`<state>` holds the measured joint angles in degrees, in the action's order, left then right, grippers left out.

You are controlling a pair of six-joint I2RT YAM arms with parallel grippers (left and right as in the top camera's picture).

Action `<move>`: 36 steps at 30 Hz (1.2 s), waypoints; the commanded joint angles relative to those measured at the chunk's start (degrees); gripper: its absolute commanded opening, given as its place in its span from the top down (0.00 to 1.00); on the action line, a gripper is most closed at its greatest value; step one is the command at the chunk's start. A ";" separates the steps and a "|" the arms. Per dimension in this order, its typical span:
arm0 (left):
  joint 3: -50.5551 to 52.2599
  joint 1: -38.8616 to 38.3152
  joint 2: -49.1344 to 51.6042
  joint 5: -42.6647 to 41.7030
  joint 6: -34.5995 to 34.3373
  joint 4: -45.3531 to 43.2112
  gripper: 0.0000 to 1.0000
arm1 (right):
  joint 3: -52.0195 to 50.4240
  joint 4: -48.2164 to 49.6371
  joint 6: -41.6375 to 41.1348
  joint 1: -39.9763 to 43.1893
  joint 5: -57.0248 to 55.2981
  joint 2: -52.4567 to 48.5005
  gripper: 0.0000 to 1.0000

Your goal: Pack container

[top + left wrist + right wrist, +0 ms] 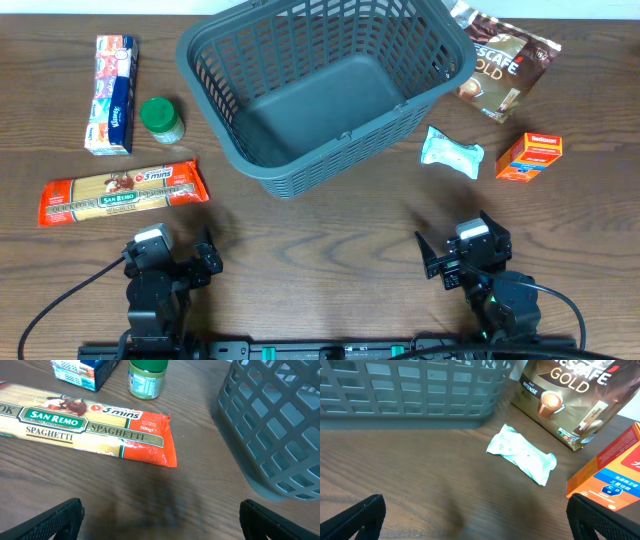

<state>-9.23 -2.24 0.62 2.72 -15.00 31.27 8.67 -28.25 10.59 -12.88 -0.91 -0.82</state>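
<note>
Your container [310, 100] sat at upper centre of the overhead frame, turned at a slant: one large dark grey-blue plastic basket, rectangular, with lattice sides, a thick rim and a solid floor showing bare. You had six groceries around it, one of each. At the left lay a blue-and-white carton [112, 95], a green-lidded jar [161, 119] just beside it, and a red spaghetti packet [122, 193] below them. At the right lay a brown coffee bag [505, 62], a pale mint sachet [451, 153] and an orange box [529, 157]. Your left gripper [160, 517] and right gripper [476, 512] each stood spread wide over the table [320, 230], pinching nothing. Only the overhead view gave you most of the basket. The left wrist view caught just a corner of its wall, yet let you read "San Remo" on the packet. The right wrist view showed the cup printed on the coffee bag
</note>
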 commanded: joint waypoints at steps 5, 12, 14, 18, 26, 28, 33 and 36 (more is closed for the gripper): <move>0.83 0.31 -0.39 -0.20 0.28 -0.09 0.02 | -0.81 -0.04 -0.68 -0.33 -0.57 0.50 0.01; 0.83 0.31 -0.39 -0.20 0.28 -0.09 0.01 | -0.81 -0.04 -0.66 -0.33 -0.57 0.50 0.01; 0.83 0.31 -0.39 -0.20 0.28 -0.09 0.02 | -0.81 -0.04 -0.66 -0.33 -0.57 0.50 0.01; 0.83 0.31 -0.39 -0.20 0.31 -0.09 0.01 | -0.81 0.04 -0.76 -0.33 0.28 0.50 0.01; 0.83 0.31 -0.39 -0.20 0.28 -0.09 0.02 | -0.79 -0.44 -54.71 -0.33 5.55 0.48 0.01; 0.83 0.31 -0.39 -0.20 0.31 -0.09 0.01 | -0.79 -0.26 -64.06 -0.33 5.42 0.39 0.01; 0.83 0.31 -0.39 -0.20 0.31 -0.09 0.01 | -0.87 2.64 -67.60 -0.33 8.94 0.39 0.01; 0.83 0.31 -0.39 -0.20 0.31 -0.09 0.01 | -0.83 11.39 -59.89 -0.33 15.10 0.26 0.01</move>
<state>-9.23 -2.24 0.62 2.72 -15.00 31.27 7.99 -20.73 -48.62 -12.88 7.49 -0.82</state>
